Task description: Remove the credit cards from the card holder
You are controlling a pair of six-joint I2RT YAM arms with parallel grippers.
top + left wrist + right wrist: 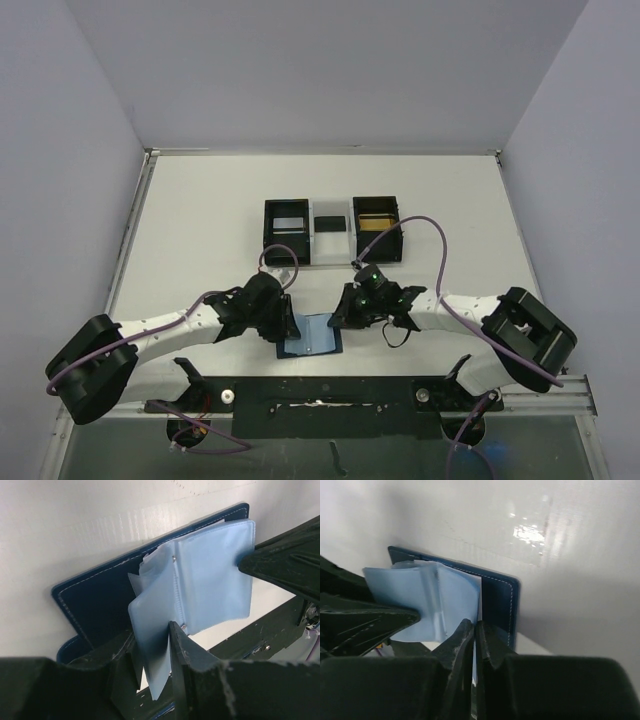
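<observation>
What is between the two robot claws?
An open navy-blue bifold card holder lies between the left claw and right claw, its pale blue sleeves standing up. The top view shows it.

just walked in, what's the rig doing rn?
Both arms are working on the open navy card holder, which lies on the table just in front of their bases. The left gripper is pinched on one of its light-blue plastic sleeves. The right gripper is shut on a thin leaf at the opposite side. Nothing has been drawn out of the sleeves that I can see.
</observation>
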